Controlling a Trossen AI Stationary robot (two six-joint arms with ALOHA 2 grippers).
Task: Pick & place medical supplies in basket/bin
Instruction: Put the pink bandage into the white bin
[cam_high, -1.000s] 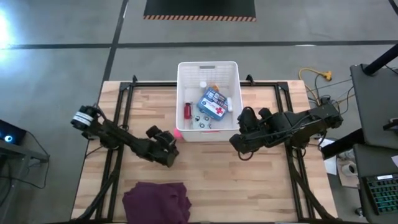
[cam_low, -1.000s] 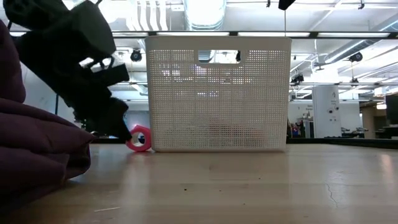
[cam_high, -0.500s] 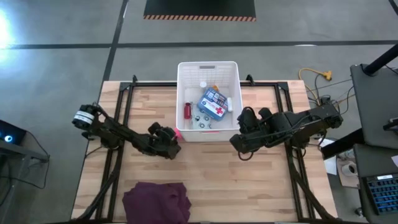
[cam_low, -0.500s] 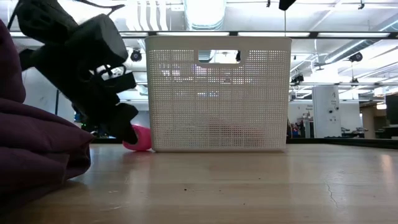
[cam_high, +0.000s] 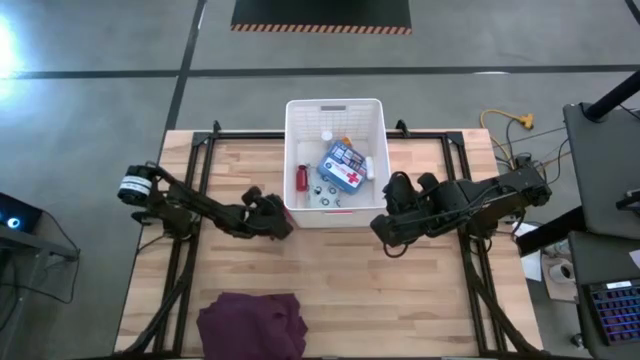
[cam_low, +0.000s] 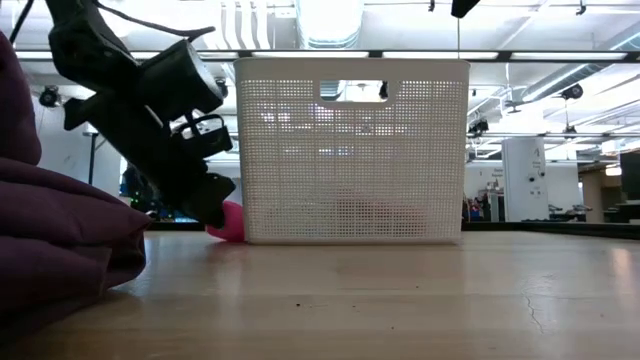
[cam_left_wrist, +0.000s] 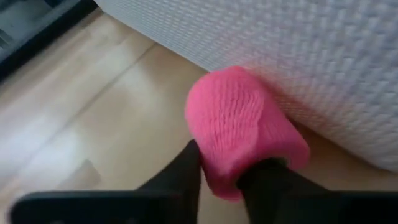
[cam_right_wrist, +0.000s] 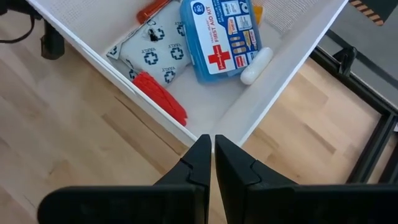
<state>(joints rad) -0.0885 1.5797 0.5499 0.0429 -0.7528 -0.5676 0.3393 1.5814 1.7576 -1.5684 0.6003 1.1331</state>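
Left gripper (cam_high: 277, 222) is down at the basket's (cam_high: 370, 110) near-left corner, jaws pinching the pink roll (cam_left_wrist: 239, 127), which sits on the counter (cam_high: 400, 290) touching the perforated wall. Right gripper (cam_high: 388, 232) hovers off the basket's 4 o'clock corner, jaws pressed together. Inside the basket: blue first-aid pouch (cam_right_wrist: 221, 38), white-blue patterned pouch (cam_right_wrist: 149, 55), pink-red tube (cam_right_wrist: 160, 97), white vial (cam_right_wrist: 257, 65). Purple cloth (cam_high: 250, 325) lies at 7 o'clock.

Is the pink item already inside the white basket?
No, the pink roll lies on the table against the basket outer wall, at the left gripper.
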